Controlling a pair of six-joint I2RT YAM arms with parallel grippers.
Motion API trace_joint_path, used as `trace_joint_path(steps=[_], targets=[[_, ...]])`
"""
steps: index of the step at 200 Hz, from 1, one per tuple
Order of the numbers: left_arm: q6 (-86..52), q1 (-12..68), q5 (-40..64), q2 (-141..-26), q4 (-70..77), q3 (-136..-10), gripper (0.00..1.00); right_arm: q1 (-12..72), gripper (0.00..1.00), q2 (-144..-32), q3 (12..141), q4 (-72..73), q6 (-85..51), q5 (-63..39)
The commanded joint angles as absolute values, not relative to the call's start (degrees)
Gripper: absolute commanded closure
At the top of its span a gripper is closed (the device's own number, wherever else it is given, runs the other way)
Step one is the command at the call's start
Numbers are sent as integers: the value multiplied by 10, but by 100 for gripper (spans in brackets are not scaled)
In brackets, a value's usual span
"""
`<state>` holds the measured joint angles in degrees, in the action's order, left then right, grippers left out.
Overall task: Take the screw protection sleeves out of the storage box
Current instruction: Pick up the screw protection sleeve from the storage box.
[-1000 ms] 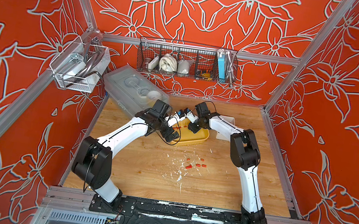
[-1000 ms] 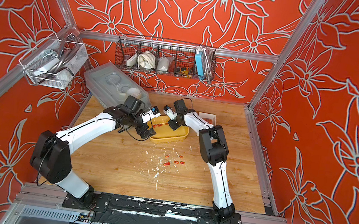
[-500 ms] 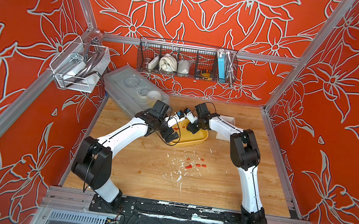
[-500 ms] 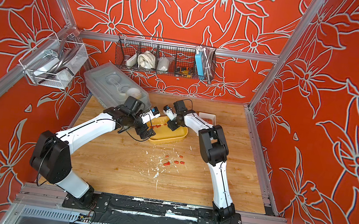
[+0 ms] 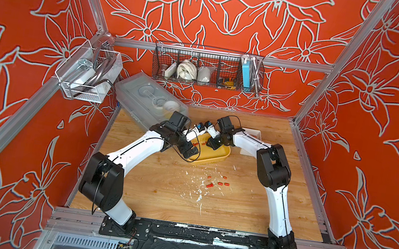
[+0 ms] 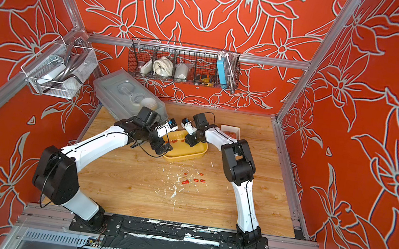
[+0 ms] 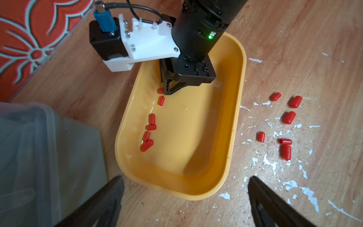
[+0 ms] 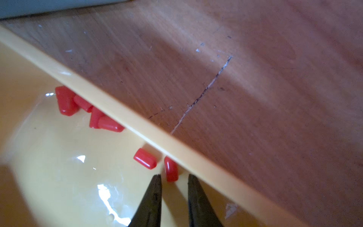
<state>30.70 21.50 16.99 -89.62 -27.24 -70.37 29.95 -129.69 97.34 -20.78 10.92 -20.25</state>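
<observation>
Right hand (image 8: 174, 176) slightly apart, sleeve (image 8: 171, 169) between tips, unclamped; left hand (image 7: 185, 177) wide, empty.

screw protection sleeves (image 7: 146, 145) in the storage box (image 7: 234, 137): six
sleeves on the table (image 7: 314, 49): six
wire baskets (image 5: 207, 69): two
clear lidded box (image 5: 143, 98): one
white bin (image 5: 254, 132): one

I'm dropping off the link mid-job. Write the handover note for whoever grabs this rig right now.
Left tool: wide open, empty, hovering at one end of the storage box.
Right tool: slightly open inside the box, tips either side of the end of one sleeve beside the rim, not gripping it.
Done: six screw protection sleeves lie out on the table.
Left: six in the box, along one long wall, that one included.
</observation>
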Motion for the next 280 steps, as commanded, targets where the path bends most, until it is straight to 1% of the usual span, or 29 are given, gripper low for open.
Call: trace_joint_path(steps=[1, 77, 113, 145, 202, 222, 247, 280], targets=[[313, 218, 172, -879, -267, -697, 2, 305, 76, -1267, 950, -195, 84, -232], [313, 218, 175, -881, -269, -698, 2, 307, 78, -1261, 930, -178, 70, -212], [313, 218, 175, -882, -271, -700, 2, 308, 75, -1270, 939, -177, 59, -200], [313, 218, 174, -882, -271, -700, 2, 309, 75, -1289, 969, -206, 46, -175], [316, 218, 171, -877, -270, -699, 2, 315, 79, -1316, 1012, -250, 49, -163], [317, 218, 170, -876, -271, -698, 2, 315, 79, -1316, 1013, -253, 51, -161], [317, 218, 170, -876, -271, -698, 2, 316, 76, -1318, 1016, -260, 53, -166], [318, 218, 168, -874, -271, -698, 2, 318, 78, -1336, 1043, -288, 50, -157]])
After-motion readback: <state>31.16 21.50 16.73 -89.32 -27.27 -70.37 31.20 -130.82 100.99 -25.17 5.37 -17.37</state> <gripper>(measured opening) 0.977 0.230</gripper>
